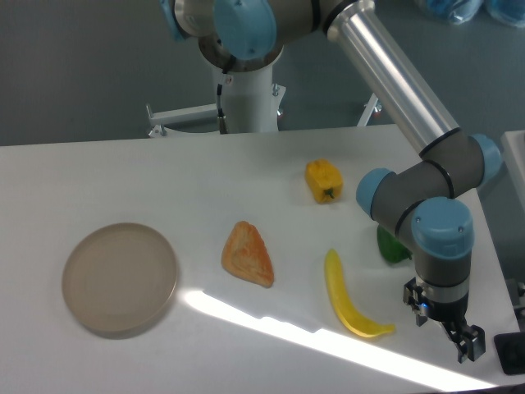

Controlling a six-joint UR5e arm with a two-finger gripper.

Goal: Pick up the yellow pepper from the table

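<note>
The yellow pepper (324,180) lies on the white table (164,180), right of centre towards the back, its green stem facing the front. My gripper (444,327) hangs low over the table's front right corner, well to the right of and nearer than the pepper. Its two dark fingers (470,344) stand apart, open, with nothing between them.
A green pepper (392,248) sits partly hidden behind my wrist. A long curved yellow piece (349,300) lies just left of the gripper. An orange wedge-shaped piece (248,254) rests mid-table and a round beige plate (120,277) at the left. The arm's base (246,90) stands behind the table.
</note>
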